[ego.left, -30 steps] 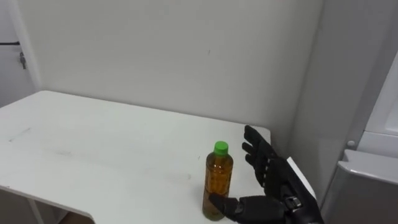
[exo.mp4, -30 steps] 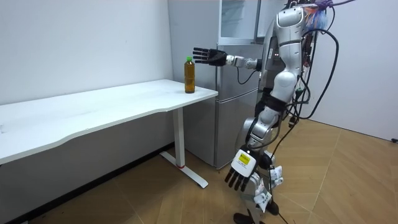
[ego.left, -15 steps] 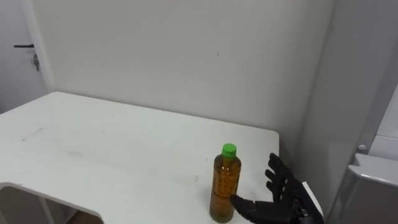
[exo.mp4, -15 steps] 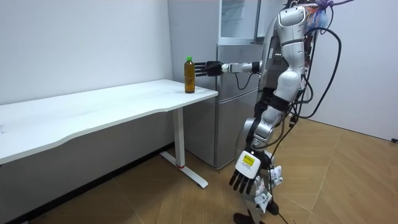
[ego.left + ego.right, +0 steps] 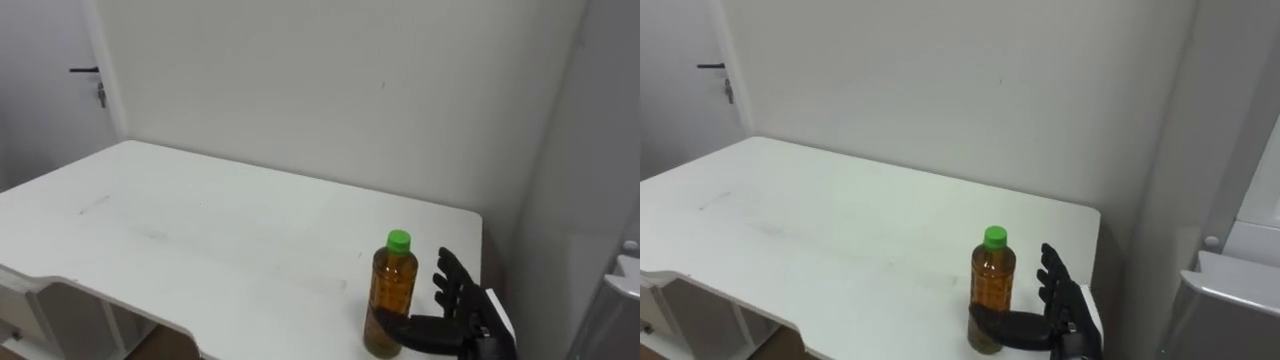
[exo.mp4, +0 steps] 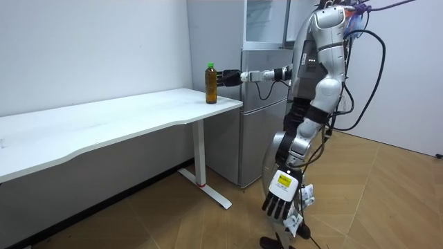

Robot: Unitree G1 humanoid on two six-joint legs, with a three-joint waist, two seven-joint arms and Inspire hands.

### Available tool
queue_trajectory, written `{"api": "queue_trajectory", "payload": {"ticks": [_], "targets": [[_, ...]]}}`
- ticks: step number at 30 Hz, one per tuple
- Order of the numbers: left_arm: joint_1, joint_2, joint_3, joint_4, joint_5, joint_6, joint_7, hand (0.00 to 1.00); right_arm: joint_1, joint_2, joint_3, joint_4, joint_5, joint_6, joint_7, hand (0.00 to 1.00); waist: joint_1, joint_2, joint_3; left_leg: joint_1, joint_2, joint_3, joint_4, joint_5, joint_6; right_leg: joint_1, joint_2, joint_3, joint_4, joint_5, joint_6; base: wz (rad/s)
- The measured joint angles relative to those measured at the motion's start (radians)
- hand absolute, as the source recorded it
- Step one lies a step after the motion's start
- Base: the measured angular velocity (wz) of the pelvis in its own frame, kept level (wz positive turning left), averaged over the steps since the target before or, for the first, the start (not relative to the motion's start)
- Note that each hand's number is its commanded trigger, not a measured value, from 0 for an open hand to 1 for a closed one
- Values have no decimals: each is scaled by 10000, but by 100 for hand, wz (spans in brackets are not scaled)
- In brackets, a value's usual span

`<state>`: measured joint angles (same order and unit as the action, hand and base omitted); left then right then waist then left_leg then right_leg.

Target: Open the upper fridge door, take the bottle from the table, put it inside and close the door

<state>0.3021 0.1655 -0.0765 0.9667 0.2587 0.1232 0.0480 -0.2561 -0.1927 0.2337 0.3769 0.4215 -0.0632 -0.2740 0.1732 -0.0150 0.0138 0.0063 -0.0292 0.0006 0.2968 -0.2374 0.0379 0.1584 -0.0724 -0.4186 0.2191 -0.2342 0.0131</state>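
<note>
Left eye view, bottle [image 5: 388, 298] upright, spread right hand [image 5: 452, 322] beside

Torso and limbs: silver-grey shell panels, black joints. Black cables loop off the back and shoulders. Black right robot hand [image 5: 450, 322], slim segmented fingers. Black left robot hand [image 6: 279, 195], white yellow-marked tag on back.

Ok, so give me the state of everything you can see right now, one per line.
bottle: upright on the table near its corner, green cap on.
right hand: open, thumb against the bottle's lower front, fingers straight beside it.
left hand: open, hanging low by the leg.
fridge: whether its upper door is open cannot be told.
</note>
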Motion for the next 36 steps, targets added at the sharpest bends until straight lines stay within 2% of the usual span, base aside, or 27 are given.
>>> {"api": "queue_trajectory", "payload": {"ticks": [10,15,23,28,33,36], "targets": [[54,1,-58,-111,-12,1,-23,0,-6,4,15,165,10,6,-72,0,44,-27,20,-140,-26,-95,108,14,21,0,-24,-245,0,-4,6,5],[143,41,-61,-299,-27,1,-27,0,-6,-3,233,497,20,23,-138,0,228,-122,25,-149,-31,-141,126,16,23,-2,-32,-307,13,-4,8,1],[237,43,-59,-375,-26,17,-194,0,-7,12,230,607,20,110,-319,0,323,-174,24,-213,-188,-369,132,63,98,56,-139,-589,16,-41,72,11],[250,65,-36,-370,-95,2,-177,0,-16,-13,224,1618,13,89,-354,0,465,-184,35,-230,-212,-442,142,70,112,87,-145,-579,13,-25,99,4],[294,65,-27,-390,-96,-2,-167,0,-39,-310,201,1712,14,10,-547,0,515,-140,40,-340,-229,-581,261,69,111,69,-125,-621,-4,-23,102,6],[312,68,0,-390,-113,-14,-170,0,-148,-516,183,1782,132,10,-660,0,559,-72,11,-456,-239,-624,318,82,118,-22,-127,-627,14,-23,101,3]]}}
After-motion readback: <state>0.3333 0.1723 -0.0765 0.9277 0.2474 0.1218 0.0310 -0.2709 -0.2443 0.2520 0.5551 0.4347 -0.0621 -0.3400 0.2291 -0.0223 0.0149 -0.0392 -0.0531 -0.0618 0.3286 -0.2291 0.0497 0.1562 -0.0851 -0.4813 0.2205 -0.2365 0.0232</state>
